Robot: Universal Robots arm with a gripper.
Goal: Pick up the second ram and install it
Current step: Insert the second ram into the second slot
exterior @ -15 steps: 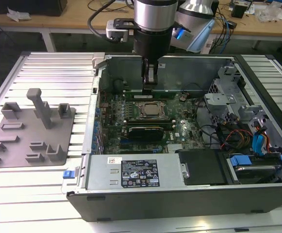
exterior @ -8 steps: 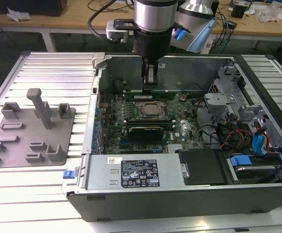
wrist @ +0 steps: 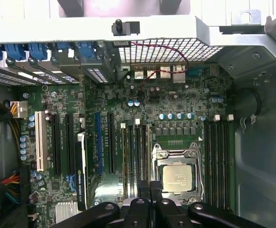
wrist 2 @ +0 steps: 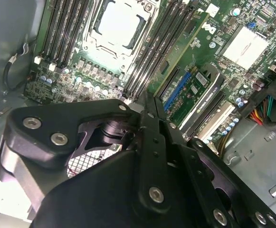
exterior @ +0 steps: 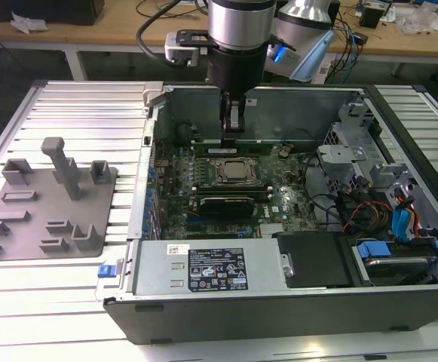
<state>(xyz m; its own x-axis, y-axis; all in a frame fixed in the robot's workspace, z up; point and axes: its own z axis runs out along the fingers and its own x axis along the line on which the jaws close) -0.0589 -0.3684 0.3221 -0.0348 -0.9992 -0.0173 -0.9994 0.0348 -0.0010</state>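
Gripper (exterior: 234,130), clenched, holding the second ram (exterior: 207,142), which is on edge above the motherboard (exterior: 283,204), its long axis running out to either side of the gripper, just beside the CPU socket (exterior: 236,172), all within the open computer case (exterior: 203,271) resting on the worktop (exterior: 68,98)

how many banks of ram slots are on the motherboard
2: one bank between the CPU socket and the expansion slots, the other bank on the socket's opposite side by the case wall. None looks hidden.
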